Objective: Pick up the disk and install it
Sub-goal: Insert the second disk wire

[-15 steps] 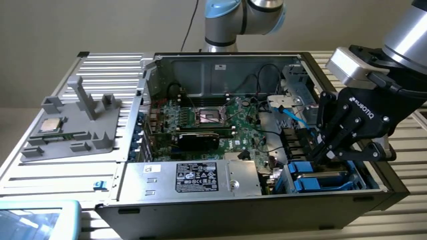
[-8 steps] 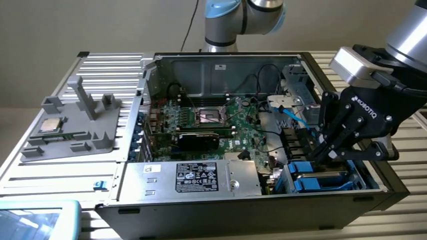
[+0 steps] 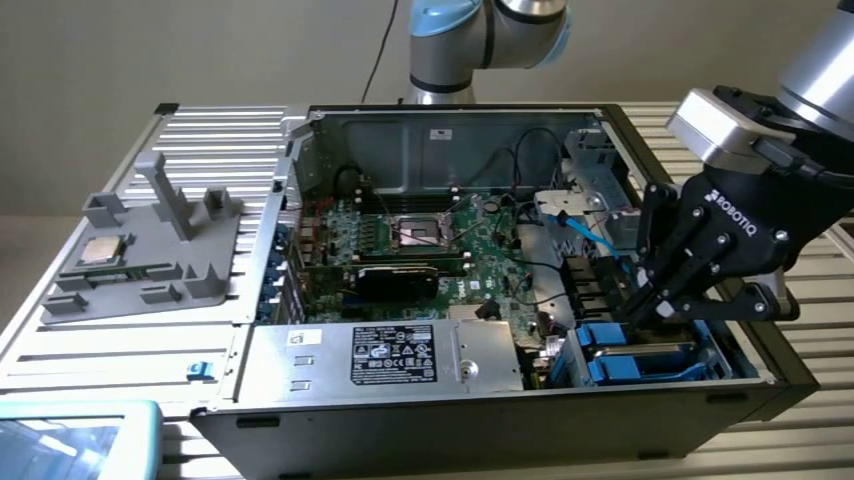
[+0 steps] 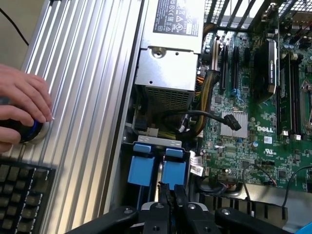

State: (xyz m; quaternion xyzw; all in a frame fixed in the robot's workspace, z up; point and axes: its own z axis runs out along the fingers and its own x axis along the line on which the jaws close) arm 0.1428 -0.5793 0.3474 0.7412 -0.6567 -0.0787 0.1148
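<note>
Disk seated in the drive bay, hand closed right above it

The disk [image 3: 641, 358], marked by its blue carrier, is seen low in the bay at the open computer case's [image 3: 441, 420] front corner, on the exterior view's right. The hand [image 3: 663, 305] is held just over it, fingers drawn nearly together; whether anything is gripped cannot be told. The wrist view adds the blue carrier tabs [image 4: 158, 168], the motherboard [image 4: 253, 122] and a person's hand [image 4: 22, 109] on a knob on the ribbed surface [image 4: 83, 97]; the exterior view offers a grey fixture [image 3: 140, 255].
</note>
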